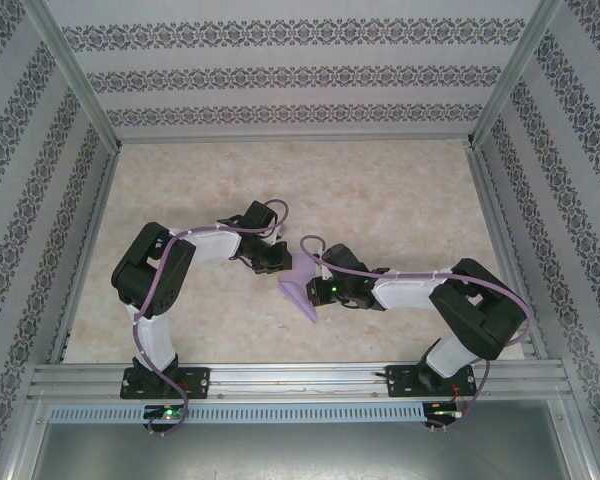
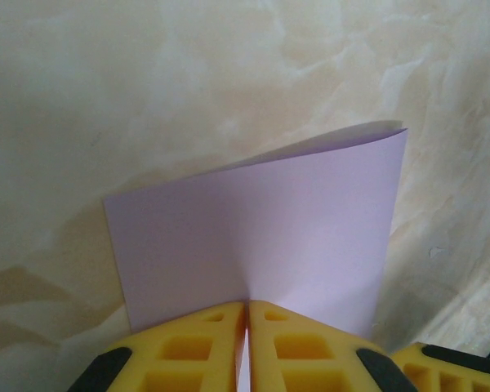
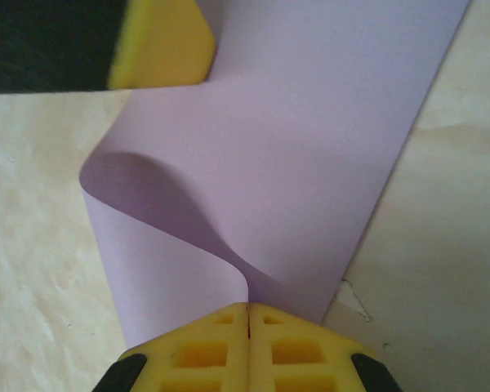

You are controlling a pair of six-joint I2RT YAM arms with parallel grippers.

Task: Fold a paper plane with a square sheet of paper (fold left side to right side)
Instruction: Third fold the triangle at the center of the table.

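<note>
Since fold needs left side over right, left gripper (image 2: 247, 347) opens while right gripper (image 3: 249, 347) clamps square sheet of paper (image 2: 253, 237), bowed ahead of jaws.

The counter (image 1: 400, 190) has a pale beige surface with a soft marble pattern. It is framed by metal rails (image 1: 300, 378) at the near edge and along both sides. Near its middle the square sheet of paper (image 1: 302, 292), lavender, is bent and partly lifted. Its lower corner seems to touch the surface, but I cannot tell if it rests there.
</note>
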